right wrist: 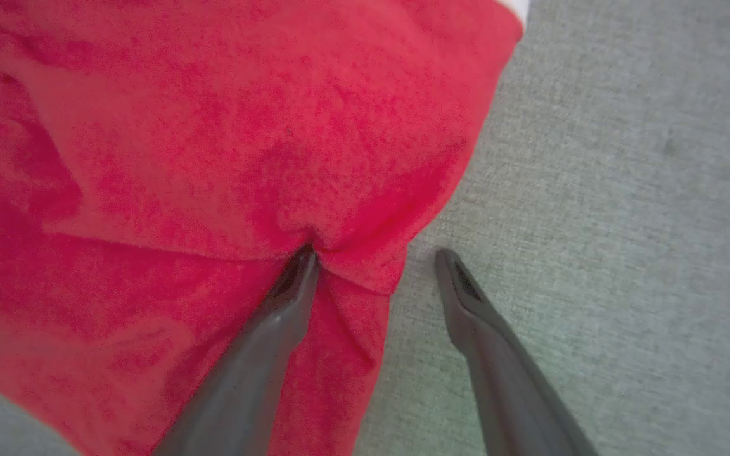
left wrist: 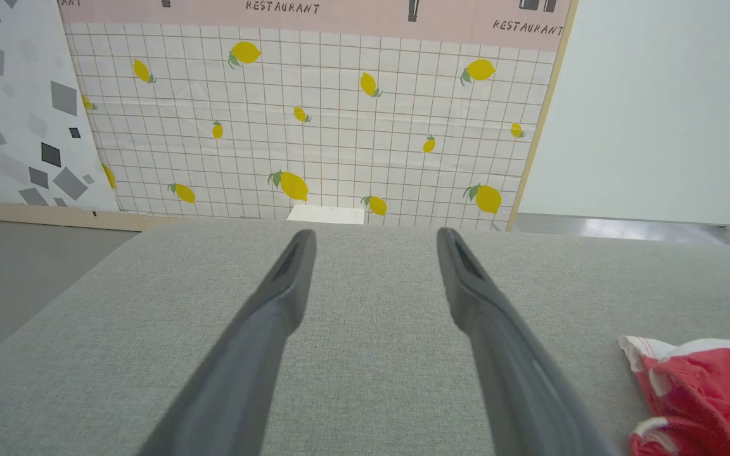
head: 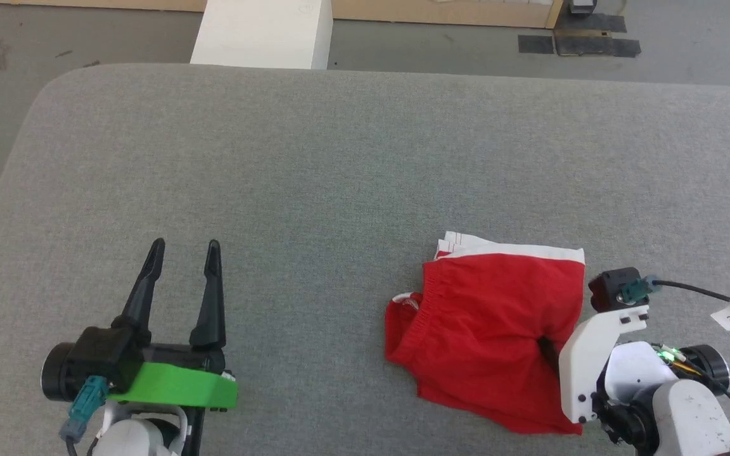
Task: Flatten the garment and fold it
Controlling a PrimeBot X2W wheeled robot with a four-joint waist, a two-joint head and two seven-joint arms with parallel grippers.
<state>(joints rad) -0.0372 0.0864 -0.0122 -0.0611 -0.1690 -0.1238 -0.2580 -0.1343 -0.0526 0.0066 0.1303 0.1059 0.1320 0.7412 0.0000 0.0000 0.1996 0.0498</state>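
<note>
garment (head: pixel 492 316): red, thin, creased, white-trimmed | table (head: pixel 339 158): grey woven cloth

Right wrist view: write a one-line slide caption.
Open right gripper straddles the red garment edge: one finger on fabric, the other over the grey surface.

Rumpled bright red thin fabric shorts (head: pixel 492 329), white-trimmed edges.
They lie bunched, partly folded, on the grey counter (head: pixel 339 158), right of centre.

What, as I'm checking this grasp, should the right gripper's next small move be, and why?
Probably close the right gripper. Its jaws stand open astride the edge of the garment: one finger dents the red fabric, the other sits over the grey table, so shutting should pinch that edge for spreading.
</note>
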